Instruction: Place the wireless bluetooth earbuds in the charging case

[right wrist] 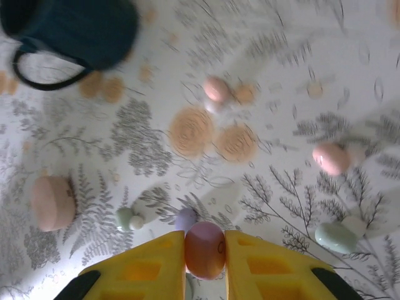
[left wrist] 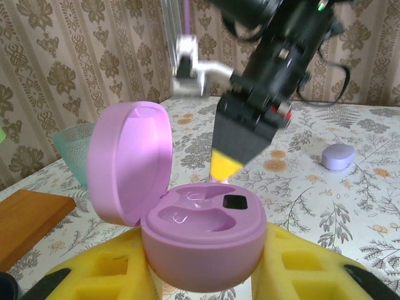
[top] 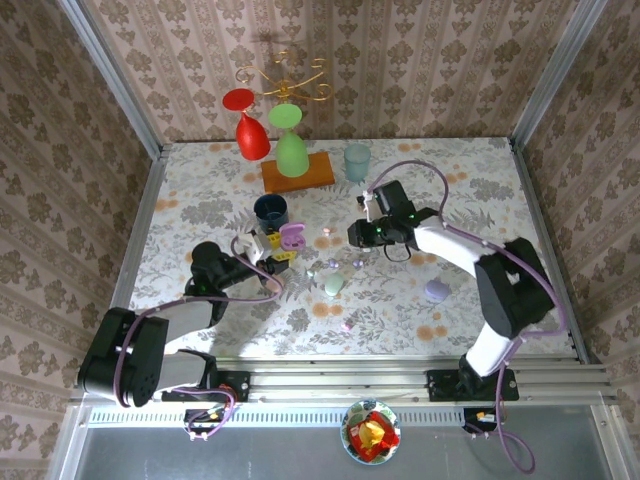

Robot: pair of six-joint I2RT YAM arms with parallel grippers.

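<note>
The left jaws clamp the open lilac charging case (left wrist: pixel 200 250); the right jaws, beyond it, pinch one pinkish earbud (right wrist: pixel 204 250) (more earbuds (right wrist: pixel 217 89) lie on the worktop (right wrist: pixel 281 37)).

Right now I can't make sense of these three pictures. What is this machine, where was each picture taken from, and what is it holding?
These are two robot arms bolted to the near edge of a flowery table. Each ends in a two-finger gripper with yellow tips. The wide picture comes from a camera fixed above and behind the arms. The other two come from a small camera on each wrist, looking past its own fingers.

The left gripper is shut on an open purple case with its lid up. The right gripper pinches one tiny earbud close to that case.

Also on the table are more loose earbuds, a closed lilac case, a pale green case, a dark mug, a teal cup and a wooden board.
</note>
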